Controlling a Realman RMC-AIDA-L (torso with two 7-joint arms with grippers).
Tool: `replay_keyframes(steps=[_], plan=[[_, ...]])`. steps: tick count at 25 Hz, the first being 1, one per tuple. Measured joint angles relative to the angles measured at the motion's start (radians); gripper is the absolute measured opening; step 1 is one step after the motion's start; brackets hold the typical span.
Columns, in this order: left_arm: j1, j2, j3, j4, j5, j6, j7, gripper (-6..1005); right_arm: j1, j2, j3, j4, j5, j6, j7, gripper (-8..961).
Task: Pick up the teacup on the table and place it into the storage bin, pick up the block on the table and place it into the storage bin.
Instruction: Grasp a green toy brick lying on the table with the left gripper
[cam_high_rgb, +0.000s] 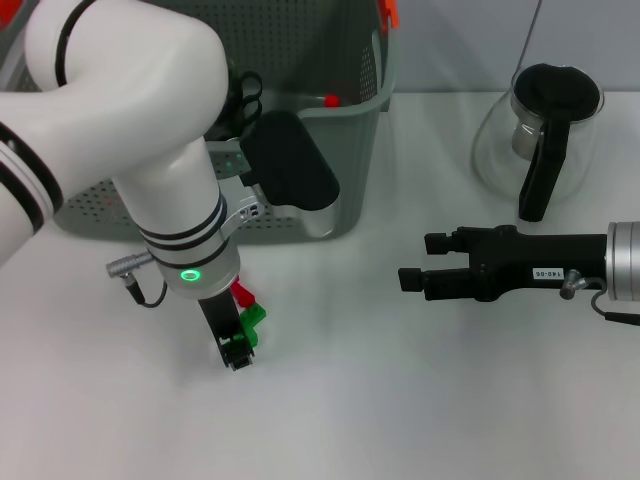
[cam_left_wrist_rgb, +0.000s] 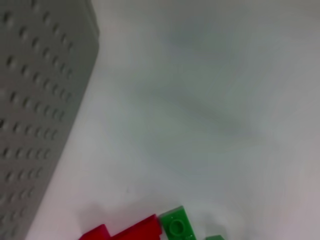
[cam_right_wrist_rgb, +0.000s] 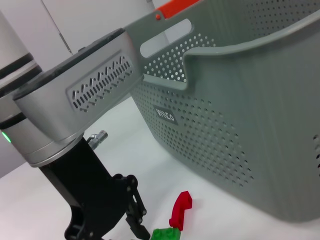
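L gripper: down at red-green block on table, grip state unclear | R gripper: released, hovering, empty | bin: behind block

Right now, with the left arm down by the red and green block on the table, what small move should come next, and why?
Probably to finish closing the left tool on the block. The tool hangs right at the green and red pieces in front of the storage bin, and the block lies on the table. The right tool sits off to the side.
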Motion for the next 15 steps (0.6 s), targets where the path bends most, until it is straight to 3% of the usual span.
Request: replay_keyframes(steps=[15], plan=[[-0.017, 0.000, 0.000, -0.043, 0.004, -0.020, -0.007, 291, 0.006, 0.000, 0.000, 0.000, 0.001, -0.001, 0.000, 884]])
